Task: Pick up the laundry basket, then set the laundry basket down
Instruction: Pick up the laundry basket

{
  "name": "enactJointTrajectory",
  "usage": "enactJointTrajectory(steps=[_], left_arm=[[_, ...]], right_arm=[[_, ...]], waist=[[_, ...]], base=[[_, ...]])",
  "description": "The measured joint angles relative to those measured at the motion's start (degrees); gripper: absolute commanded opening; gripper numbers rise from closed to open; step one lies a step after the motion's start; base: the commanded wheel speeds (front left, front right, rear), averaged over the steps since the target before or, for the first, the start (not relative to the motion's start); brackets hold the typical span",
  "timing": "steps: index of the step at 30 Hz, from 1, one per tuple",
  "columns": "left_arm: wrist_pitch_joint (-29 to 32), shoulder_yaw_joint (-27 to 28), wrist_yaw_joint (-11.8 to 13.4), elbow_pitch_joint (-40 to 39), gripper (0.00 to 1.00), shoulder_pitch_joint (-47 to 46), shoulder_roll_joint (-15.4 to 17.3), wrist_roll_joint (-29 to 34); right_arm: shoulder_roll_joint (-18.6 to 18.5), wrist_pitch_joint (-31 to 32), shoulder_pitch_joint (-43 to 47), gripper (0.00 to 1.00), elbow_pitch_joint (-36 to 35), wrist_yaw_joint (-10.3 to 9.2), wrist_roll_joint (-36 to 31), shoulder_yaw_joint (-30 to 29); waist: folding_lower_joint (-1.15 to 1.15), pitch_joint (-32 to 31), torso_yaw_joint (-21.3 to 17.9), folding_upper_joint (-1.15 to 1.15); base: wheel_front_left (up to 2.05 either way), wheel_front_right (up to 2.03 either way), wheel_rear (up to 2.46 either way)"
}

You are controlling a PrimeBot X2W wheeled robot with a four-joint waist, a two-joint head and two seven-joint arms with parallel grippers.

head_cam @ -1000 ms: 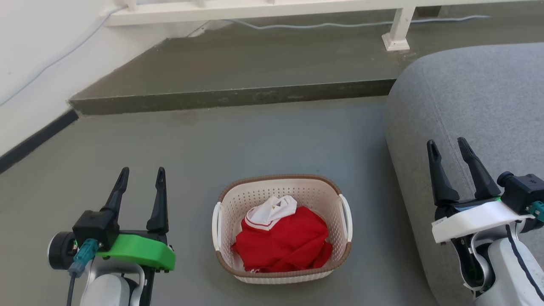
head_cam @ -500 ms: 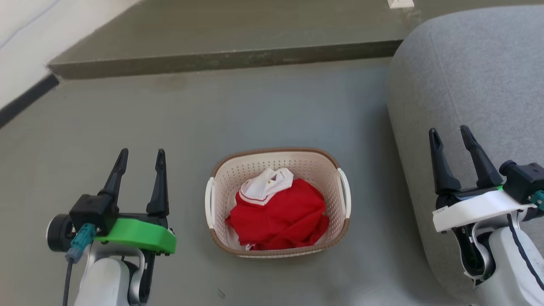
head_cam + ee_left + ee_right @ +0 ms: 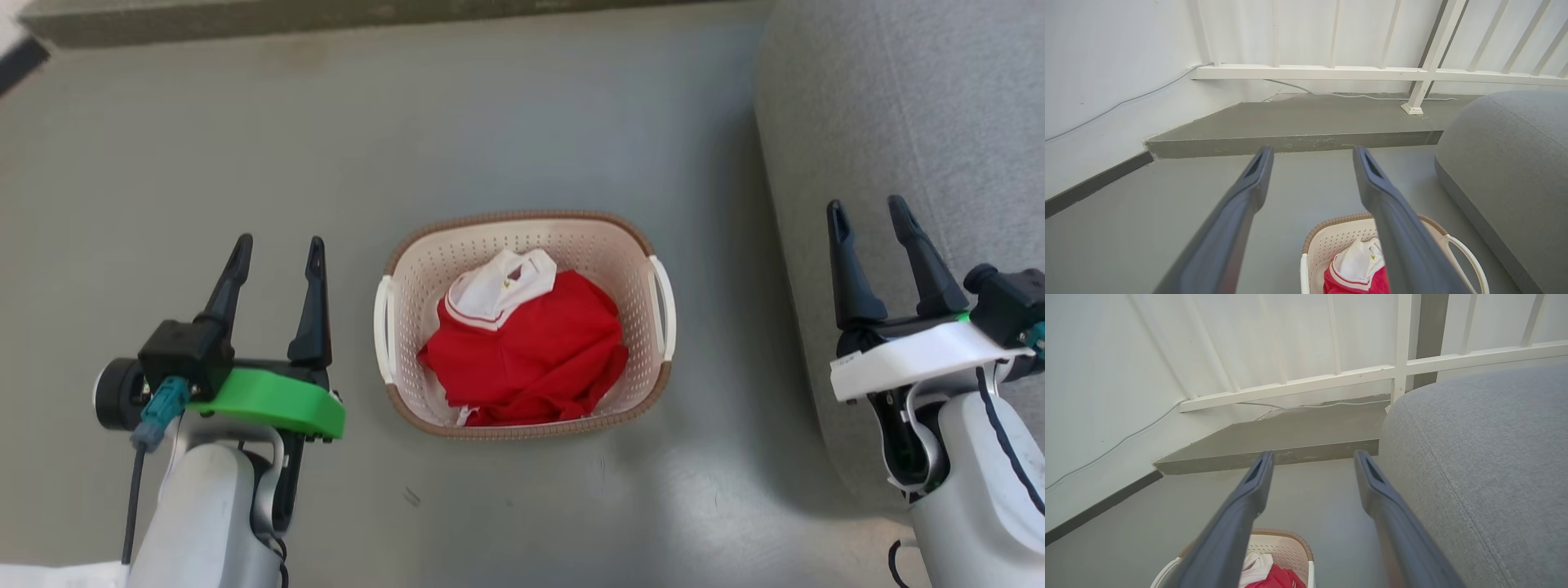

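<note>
Right now the laundry basket (image 3: 608,261) sat on the floor (image 3: 245,122) btwn the two arms, not yet lifted, w/ a red shirt (image 3: 531,351) bundled inside. The left pincer (image 3: 279,243) hovered beside the left handle (image 3: 381,318), fingers apart, holding nothing. The right pincer (image 3: 865,204) was likewise spread & empty, farther from the right handle (image 3: 663,306) and close by the grey sofa (image 3: 898,106).

Risks, as I judged them:
- The loop handles looked thin, so a finger could miss & shove the light basket sideways.
- Lifting w/ uneven arms would prob. tip it & spill the shirt.
- The right arm might brush the sofa going in.

Head view gave the top-down layout, both handles incl. Left wrist view added what lay ahead: a raised step (image 3: 1290,122), white railing (image 3: 1331,73) & a cable (image 3: 1126,102) on the wall, w/ just part of the basket at the bottom.
</note>
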Motion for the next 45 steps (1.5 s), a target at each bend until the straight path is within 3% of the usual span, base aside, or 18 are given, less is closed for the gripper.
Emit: enactJointTrajectory(steps=[15, 29, 45], left_arm=[[0.0, -1.3, -0.5, 6.5, 1.0, -7.8, -0.3, -0.8], [0.0, -2.3, -1.0, 15.1, 1.0, -14.9, -0.7, -2.6], [0.0, -7.2, -2.4, 26.4, 1.0, -22.9, -1.0, -7.7]], right_arm=[[0.7, 0.0, -6.8, 1.0, 9.7, 0.51, 0.7, -0.2], [0.8, 0.0, -15.9, 1.0, 19.1, 0.52, 1.3, 3.5], [1.5, 0.0, -25.0, 1.0, 29.4, 0.53, 5.4, 9.3]], waist=[[0.0, 10.2, 0.0, 0.0], [0.0, 18.3, 1.0, 0.0], [0.0, 26.7, 1.8, 0.0]], base=[[0.0, 0.0, 0.0], [0.0, 0.0, 0.0], [0.0, 0.0, 0.0]])
